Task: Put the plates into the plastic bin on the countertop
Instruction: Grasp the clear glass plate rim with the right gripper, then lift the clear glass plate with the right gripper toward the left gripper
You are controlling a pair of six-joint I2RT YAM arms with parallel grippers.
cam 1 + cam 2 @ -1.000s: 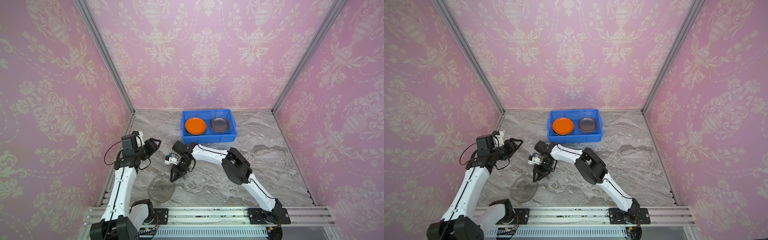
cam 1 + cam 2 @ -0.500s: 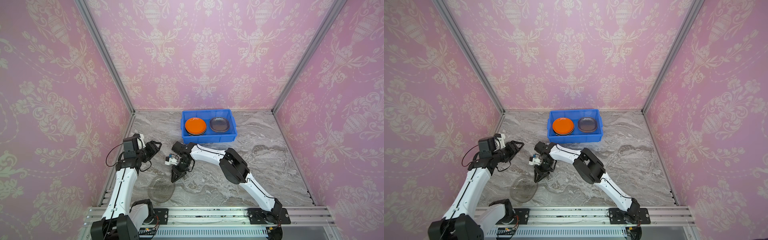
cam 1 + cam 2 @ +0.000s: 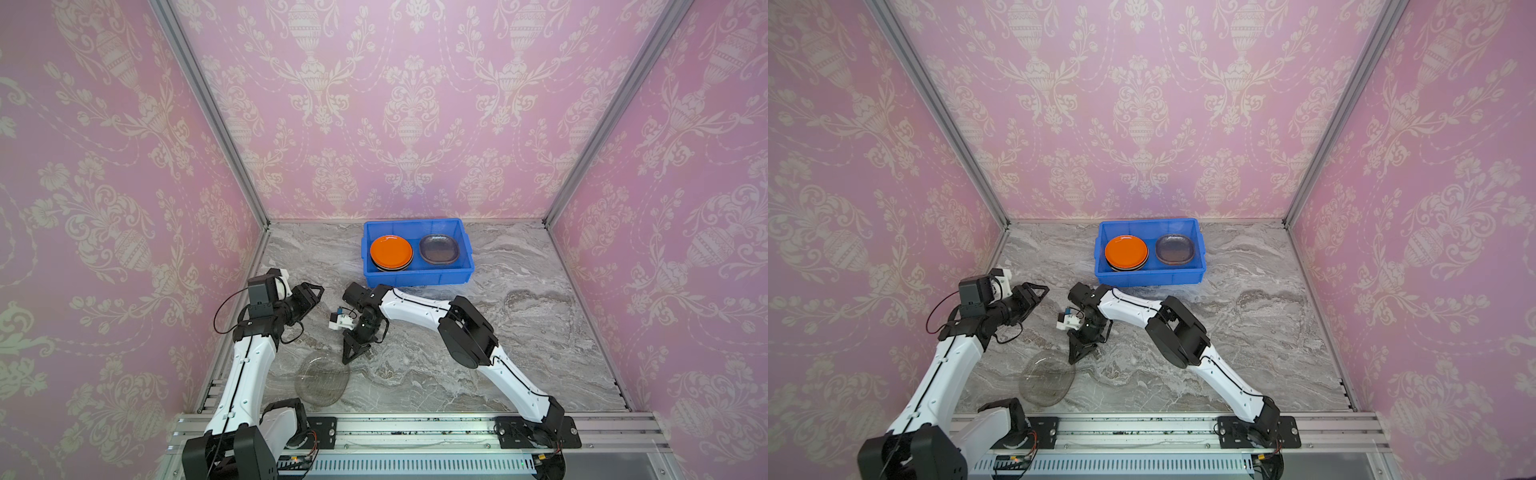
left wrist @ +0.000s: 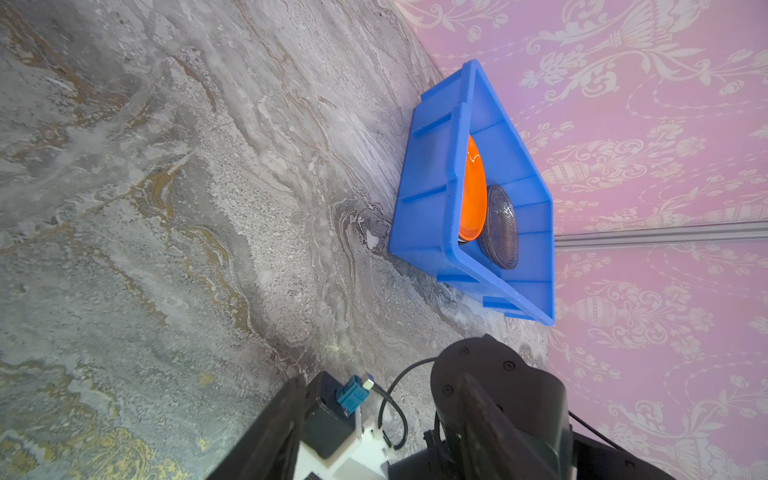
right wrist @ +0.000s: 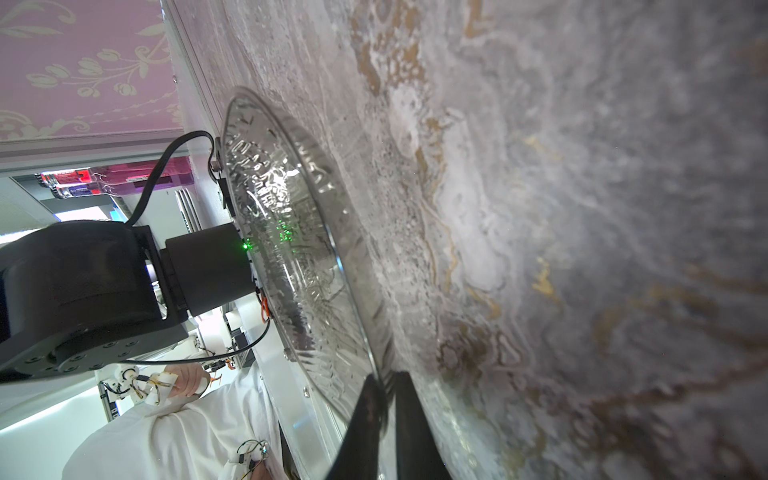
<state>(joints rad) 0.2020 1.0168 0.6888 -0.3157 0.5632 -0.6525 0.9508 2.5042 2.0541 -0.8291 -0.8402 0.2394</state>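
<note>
Pinching the rim of the clear glass plate [image 3: 322,380], the right pincer [image 3: 347,360] is pointing down at the counter [image 3: 519,332] with its jaws drawn nearly together. In the right wrist view its fingers [image 5: 365,419] are sitting on either side of the plate's edge, with the rim between them. The plate is lying near the counter's front-left edge, gripped on the side towards the back. Whether it is lifting off the surface cannot be told.

The left pincer [image 3: 319,289] is hovering to the left of the right one, jaws apart and holding nothing, clear of the plate.

The blue bin [image 3: 415,276] is standing at the back, well apart from both pincers. It is holding an orange plate [image 3: 391,252] atop a stack on the left and a smoky glass plate [image 3: 439,248] on the right.
</note>
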